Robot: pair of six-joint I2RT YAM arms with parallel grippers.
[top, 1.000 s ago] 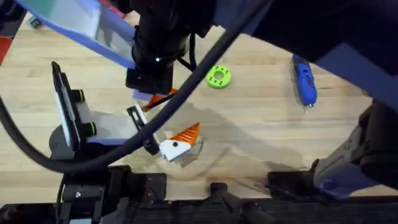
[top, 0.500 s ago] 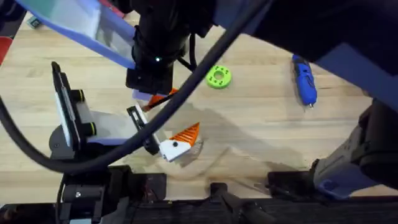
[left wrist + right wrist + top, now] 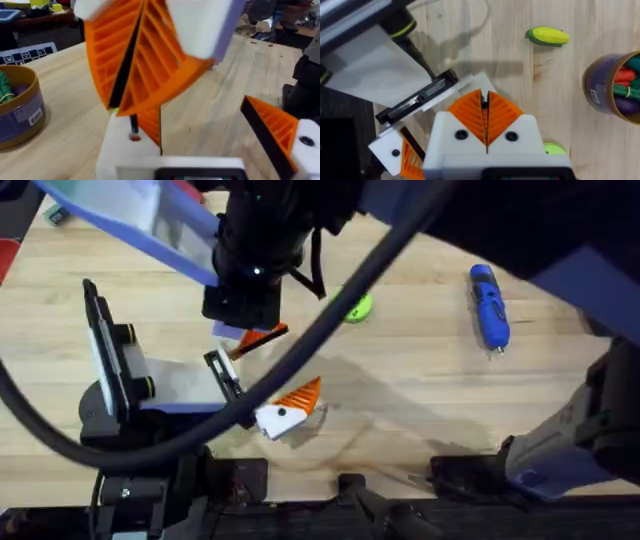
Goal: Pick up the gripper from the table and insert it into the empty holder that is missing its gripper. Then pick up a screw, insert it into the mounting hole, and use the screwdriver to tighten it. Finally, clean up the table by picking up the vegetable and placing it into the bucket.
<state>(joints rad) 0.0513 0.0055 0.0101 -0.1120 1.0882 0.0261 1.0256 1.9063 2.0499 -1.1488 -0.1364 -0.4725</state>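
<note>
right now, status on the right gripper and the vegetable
right gripper shut, near the white block. vegetable lying on the table, not in the bucket. bare wood between them.

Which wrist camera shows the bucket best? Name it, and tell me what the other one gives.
The right wrist view. It looks down into the bucket, showing its open mouth, tan rim, blue band and the red, green and purple pieces inside, though the frame edge cuts it. The left wrist view catches the bucket side-on, also cut off: rim, band, label.
</note>
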